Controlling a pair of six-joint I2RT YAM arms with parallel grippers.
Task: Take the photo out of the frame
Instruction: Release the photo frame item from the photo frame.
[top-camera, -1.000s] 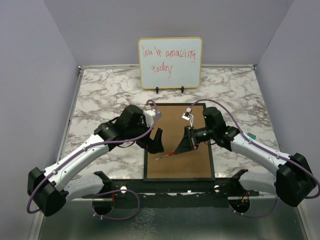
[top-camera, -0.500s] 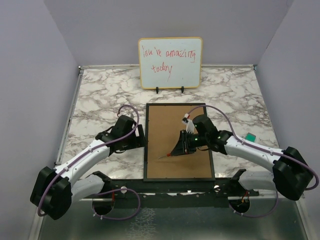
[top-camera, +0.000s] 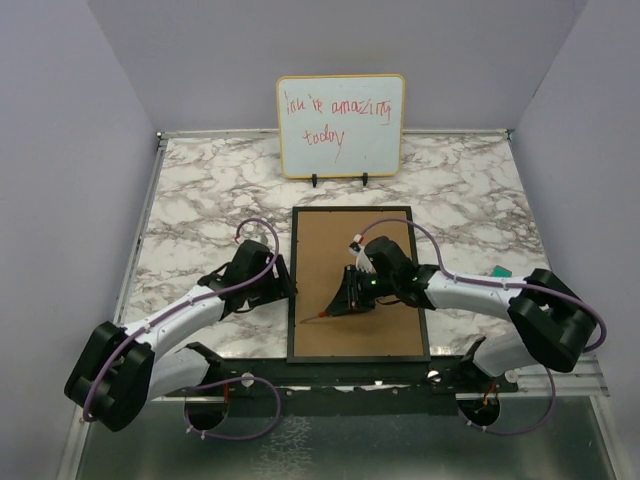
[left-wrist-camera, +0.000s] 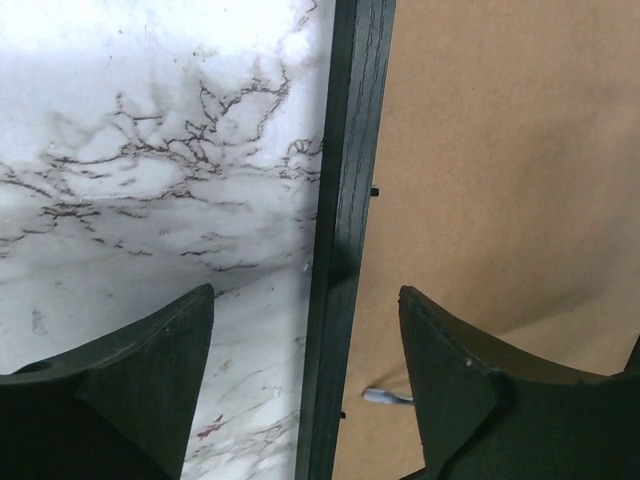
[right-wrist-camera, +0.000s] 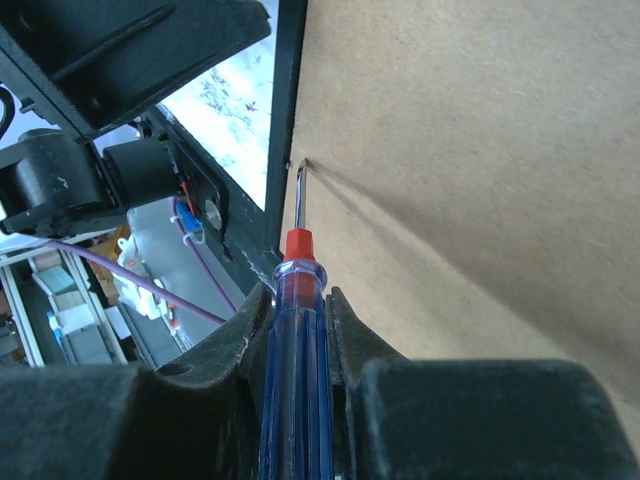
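The black frame (top-camera: 294, 290) lies face down on the marble table, its brown fibreboard back panel (top-camera: 355, 335) up. The photo is hidden under the panel. My right gripper (top-camera: 352, 297) is shut on a blue-and-red screwdriver (right-wrist-camera: 293, 370). The screwdriver tip (right-wrist-camera: 301, 167) rests on the panel at the frame's left inner edge. My left gripper (top-camera: 288, 292) is open and straddles the frame's left rail (left-wrist-camera: 345, 250), one finger (left-wrist-camera: 130, 380) over the marble, the other finger (left-wrist-camera: 470, 380) over the panel. The screwdriver tip also shows in the left wrist view (left-wrist-camera: 385, 397).
A wood-edged whiteboard (top-camera: 341, 124) with red handwriting stands on a small stand at the back of the table. A small green object (top-camera: 499, 272) lies right of the frame. Grey walls close in the table on three sides.
My left gripper has dropped low to the frame's left rail. My right gripper has moved left and toward me across the panel, carrying the screwdriver tip to the frame's left edge.
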